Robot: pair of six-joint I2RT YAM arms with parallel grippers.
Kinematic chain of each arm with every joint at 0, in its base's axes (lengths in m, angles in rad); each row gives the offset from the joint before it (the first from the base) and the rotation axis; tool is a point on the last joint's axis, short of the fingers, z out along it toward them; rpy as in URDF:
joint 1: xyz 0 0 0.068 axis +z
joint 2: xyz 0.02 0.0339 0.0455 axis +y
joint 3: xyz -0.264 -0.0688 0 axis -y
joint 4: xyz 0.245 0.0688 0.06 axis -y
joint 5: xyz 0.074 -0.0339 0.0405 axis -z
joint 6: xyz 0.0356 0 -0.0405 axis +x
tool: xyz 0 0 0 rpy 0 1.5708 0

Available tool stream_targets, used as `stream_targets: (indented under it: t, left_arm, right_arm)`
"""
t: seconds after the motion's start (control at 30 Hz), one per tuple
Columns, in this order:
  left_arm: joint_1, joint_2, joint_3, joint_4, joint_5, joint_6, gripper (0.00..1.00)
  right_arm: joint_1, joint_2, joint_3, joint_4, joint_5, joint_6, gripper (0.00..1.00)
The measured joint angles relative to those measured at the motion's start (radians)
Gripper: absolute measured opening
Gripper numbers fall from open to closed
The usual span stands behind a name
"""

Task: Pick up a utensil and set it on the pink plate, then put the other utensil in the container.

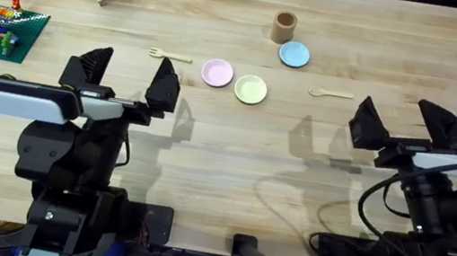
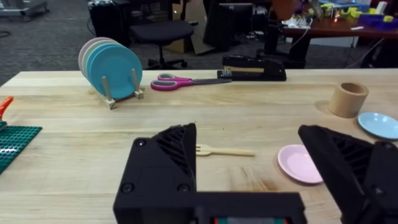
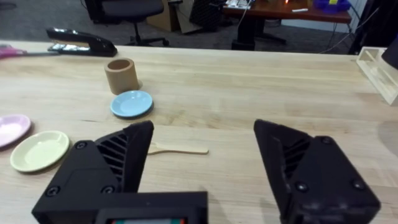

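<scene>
Currently both end effectors, left (image 1: 128,72) & right (image 1: 402,118), hover w/ jaws apart, holding nothing. Container (image 1: 284,26) stands at surface (image 1: 207,152) far side; pink plate (image 1: 217,74) beside yellow-green plate (image 1: 251,89); fork (image 1: 170,56) left of it, spoon (image 1: 331,93) to the right.

no readable text or labels anywhere

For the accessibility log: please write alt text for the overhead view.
Two open black grippers, left and right, hover over a light wooden table. Beyond them lie a small pale wooden fork, round pink plate, yellow-green plate, light blue plate, brown cylindrical cup and pale wooden spoon.
</scene>
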Motion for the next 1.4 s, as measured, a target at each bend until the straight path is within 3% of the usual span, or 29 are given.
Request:
stream_targets:
  t: [0.63,0.8,1.13,1.4]
  left_arm:
    - [0.0,0.0,0.002,-0.001,0.005,0.0,0.994]
    - [0.0,0.0,0.057,-0.105,0.023,-0.006,0.994]
    - [0.0,0.011,0.337,-0.317,0.023,-0.021,0.994]
    - [0.0,0.202,0.558,-0.464,0.018,-0.053,0.994]
  right_arm:
    - [0.0,0.0,0.0,0.024,0.0,0.0,0.998]
    - [0.0,0.012,0.038,0.019,0.0,0.0,0.997]
    - [0.0,0.235,0.309,-0.002,0.0,0.0,0.998]
    - [0.0,0.528,0.656,-0.336,0.0,0.001,0.997]
